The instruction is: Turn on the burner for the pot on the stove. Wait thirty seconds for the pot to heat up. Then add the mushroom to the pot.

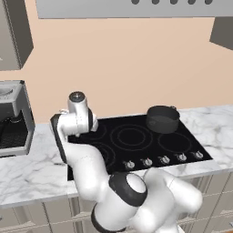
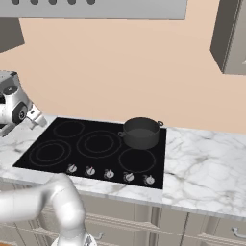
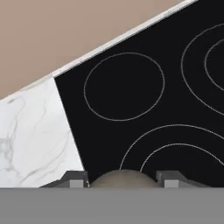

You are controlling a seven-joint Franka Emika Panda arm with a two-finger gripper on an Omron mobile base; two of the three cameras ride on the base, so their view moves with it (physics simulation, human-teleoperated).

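Note:
The black glass stove (image 1: 136, 152) (image 2: 62, 166) (image 3: 131, 127) is set into a marble counter. The dark grey pot (image 1: 162, 119) (image 2: 141, 132) stands on its back right ring. My gripper (image 2: 37, 119) (image 3: 124, 180) hovers over the stove's back left corner, far left of the pot. In the hand view, the rounded tan cap of the mushroom (image 3: 122, 178) sits between the two fingertips, and the gripper is shut on it. A row of small silver knobs (image 1: 164, 159) (image 2: 109, 174) runs along the stove's front edge.
A grey coffee machine (image 1: 13, 118) stands on the marble counter (image 1: 32, 168) left of the stove. A range hood (image 1: 132, 7) hangs above, with wall cabinets (image 2: 233, 36) at the sides. Bare counter (image 2: 206, 163) lies right of the stove.

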